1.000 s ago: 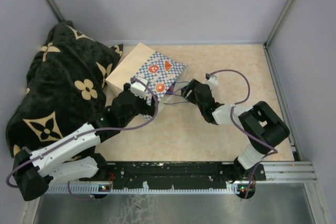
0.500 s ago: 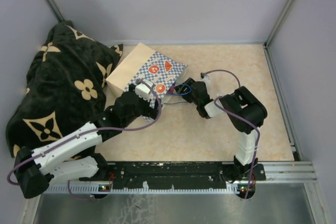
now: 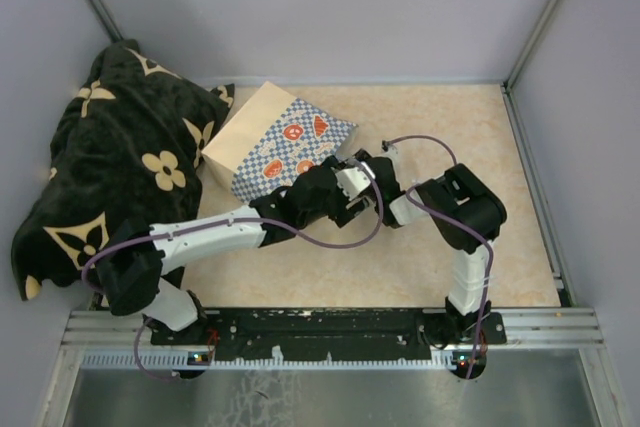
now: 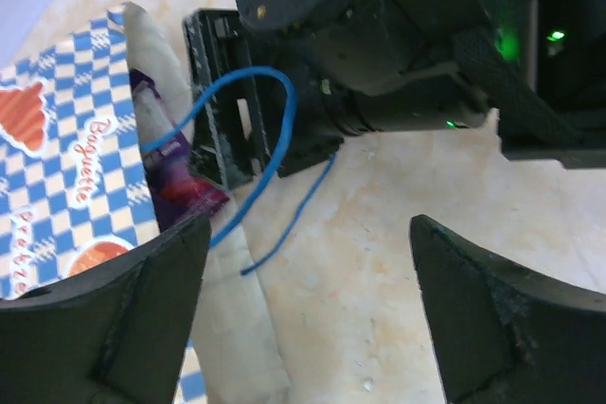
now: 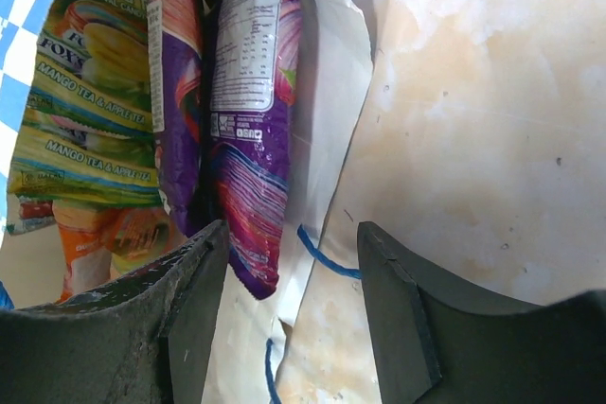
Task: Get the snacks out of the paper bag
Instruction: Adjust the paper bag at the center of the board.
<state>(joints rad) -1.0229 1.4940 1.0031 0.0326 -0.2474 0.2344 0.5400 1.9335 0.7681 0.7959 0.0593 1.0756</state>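
The paper bag [image 3: 290,142] lies on its side, its mouth facing my grippers. In the right wrist view its cream inside [image 5: 327,92] holds the snacks: two purple packets [image 5: 251,92], a green-yellow one [image 5: 90,92] and an orange one [image 5: 114,234]. My right gripper [image 5: 292,234] is open at the mouth [image 3: 358,169]; the nearer purple packet's end and the bag's lip lie between its jaws. My left gripper [image 4: 308,229] is open and empty over the table beside the mouth [image 3: 350,197]. Its view shows the checkered side [image 4: 66,158], a purple packet [image 4: 180,186] and a blue cord handle [image 4: 275,130].
A black patterned blanket [image 3: 110,167] is heaped at the left, against the bag's tan base [image 3: 245,127]. Grey walls close the table's back and sides. The right gripper's black body [image 4: 379,54] sits close in front of my left gripper.
My left arm has swung from over the bag's checkered side across to the bag's mouth, next to the right gripper. The right gripper moved in to the mouth, then held.
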